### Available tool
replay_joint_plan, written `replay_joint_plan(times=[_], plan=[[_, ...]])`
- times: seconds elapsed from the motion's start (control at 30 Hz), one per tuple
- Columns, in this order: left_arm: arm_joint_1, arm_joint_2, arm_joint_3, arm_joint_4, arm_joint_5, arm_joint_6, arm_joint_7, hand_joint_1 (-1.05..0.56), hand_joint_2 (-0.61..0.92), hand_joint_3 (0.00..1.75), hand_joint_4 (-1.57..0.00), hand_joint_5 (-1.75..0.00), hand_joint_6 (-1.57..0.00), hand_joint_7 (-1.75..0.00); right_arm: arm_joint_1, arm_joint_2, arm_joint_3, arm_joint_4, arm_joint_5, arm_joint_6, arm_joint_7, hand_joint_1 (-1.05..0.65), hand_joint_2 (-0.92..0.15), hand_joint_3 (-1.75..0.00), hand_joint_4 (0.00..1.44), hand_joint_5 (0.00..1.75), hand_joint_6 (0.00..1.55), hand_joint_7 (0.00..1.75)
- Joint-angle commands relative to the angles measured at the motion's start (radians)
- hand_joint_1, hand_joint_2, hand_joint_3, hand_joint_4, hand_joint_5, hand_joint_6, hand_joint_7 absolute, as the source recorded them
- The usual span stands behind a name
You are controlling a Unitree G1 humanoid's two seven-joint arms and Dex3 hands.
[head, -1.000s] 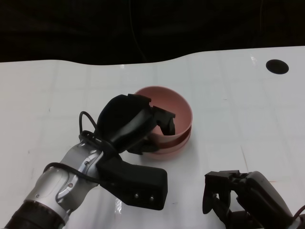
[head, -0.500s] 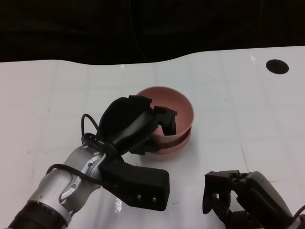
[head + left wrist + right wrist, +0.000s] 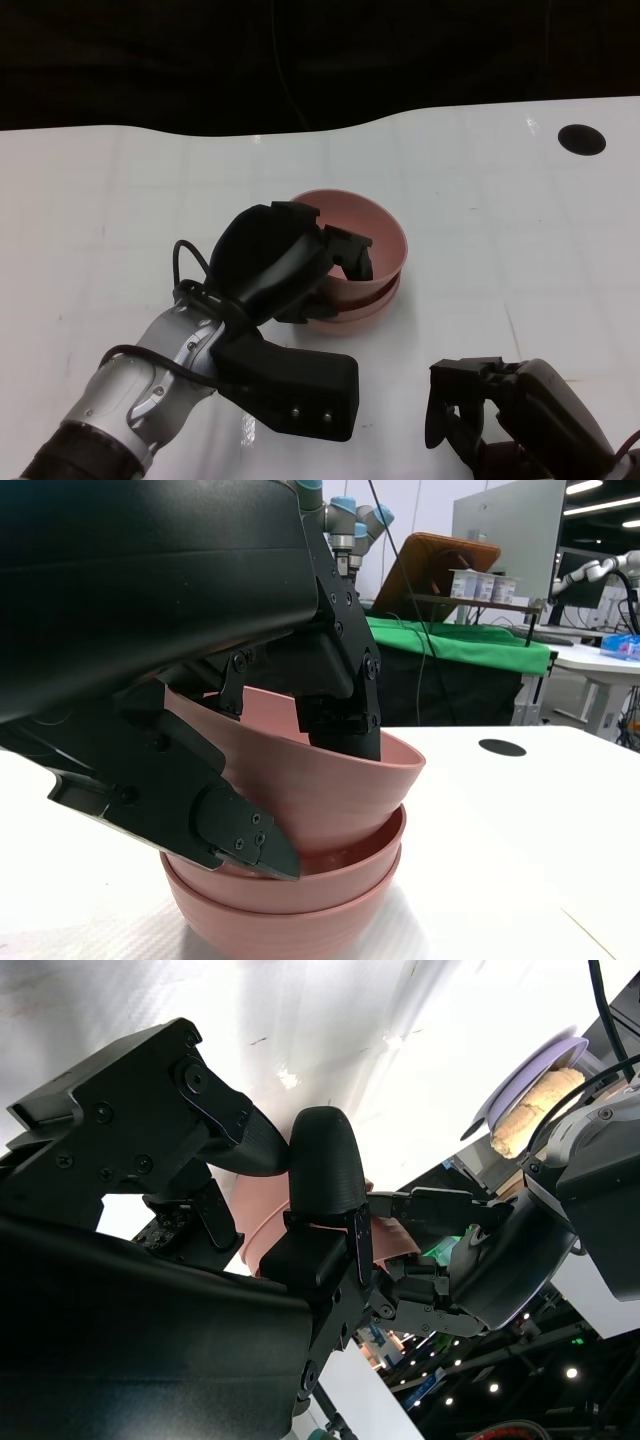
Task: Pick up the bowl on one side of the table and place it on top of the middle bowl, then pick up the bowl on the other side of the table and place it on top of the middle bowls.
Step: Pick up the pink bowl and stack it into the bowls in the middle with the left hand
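Bowl (image 3: 330,780) held tilted over the stack (image 3: 300,900) at frame centre.
Left hand (image 3: 285,265) pinches its rim to seat it; right hand (image 3: 480,405), lower right, half-curled, holds nothing.

Three pink bowls in one stack on the white table (image 3: 480,200).

The top bowl (image 3: 330,780) is tilted, with one side lifted up and the other side down inside the bowl under it. The left hand (image 3: 270,260) holds its rim, with fingers (image 3: 340,705) inside the bowl and another finger outside on its wall. The middle bowl (image 3: 385,830) and the bottom bowl (image 3: 300,925) sit flat, one snug in the other. All three are plain, round and smooth.
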Motion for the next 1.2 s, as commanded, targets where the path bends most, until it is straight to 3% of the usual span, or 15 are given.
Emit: replay_joint_plan(times=[0.03, 0.07, 0.1, 0.2, 0.33, 0.87, 1.13, 1.17, 1.2], plan=[[-0.011, 0.017, -0.001, 0.005, 0.007, -0.001, 0.012, -0.16, 0.92, 0.09, -0.70, -1.67, -0.89, -1.00, 0.009, -0.010, -0.003, -0.004, 0.005, -0.003, -0.004, -0.16, -0.48, -1.29, 0.85, 1.75, 0.69, 1.63], [-0.011, 0.018, -0.001, 0.008, 0.007, -0.005, 0.018, -0.16, 0.92, 0.08, -0.69, -1.71, -0.84, -1.13, 0.008, -0.009, -0.003, -0.001, 0.003, -0.006, -0.007, -0.16, -0.48, -1.29, 0.85, 1.75, 0.68, 1.64], [-0.011, 0.018, 0.000, 0.011, 0.005, -0.009, 0.022, -0.15, 0.92, 0.07, -0.70, -1.70, -0.84, -1.12, 0.007, -0.009, -0.003, 0.001, 0.002, -0.008, -0.010, -0.16, -0.48, -1.30, 0.85, 1.75, 0.68, 1.64], [-0.012, 0.020, 0.001, 0.012, 0.002, -0.011, 0.020, -0.13, 0.92, 0.06, -0.74, -1.64, -0.94, -0.85, 0.006, -0.007, -0.004, 0.007, -0.004, -0.017, -0.022, -0.15, -0.48, -1.30, 0.85, 1.75, 0.68, 1.64], [-0.013, 0.021, 0.000, 0.015, 0.002, -0.015, 0.024, -0.13, 0.92, 0.07, -0.78, -1.55, -1.02, -0.67, 0.007, -0.012, -0.002, 0.003, -0.009, -0.011, -0.023, -0.16, -0.49, -1.29, 0.85, 1.75, 0.68, 1.64], [0.005, 0.016, -0.008, 0.000, 0.000, 0.007, -0.004, -0.19, 0.92, 0.11, -0.82, -1.39, -1.10, -0.41, 0.015, -0.015, -0.004, -0.018, -0.005, 0.001, -0.009, -0.17, -0.51, -1.26, 0.85, 1.75, 0.67, 1.64], [0.001, 0.015, -0.014, 0.033, -0.009, -0.010, 0.004, -0.17, 0.92, 0.19, -0.76, -1.45, -1.06, -0.57, 0.017, -0.014, -0.008, -0.019, 0.007, 0.003, 0.003, -0.17, -0.50, -1.27, 0.85, 1.75, 0.68, 1.64], [0.002, 0.015, -0.014, 0.036, -0.010, -0.012, 0.005, -0.16, 0.92, 0.21, -0.71, -1.52, -0.97, -0.76, 0.016, -0.013, -0.008, -0.016, 0.007, 0.000, 0.001, -0.16, -0.50, -1.28, 0.85, 1.75, 0.68, 1.64], [0.003, 0.015, -0.014, 0.038, -0.011, -0.014, 0.007, -0.16, 0.92, 0.21, -0.70, -1.54, -0.92, -0.85, 0.015, -0.013, -0.008, -0.014, 0.008, -0.003, 0.000, -0.16, -0.49, -1.28, 0.85, 1.75, 0.68, 1.64]])
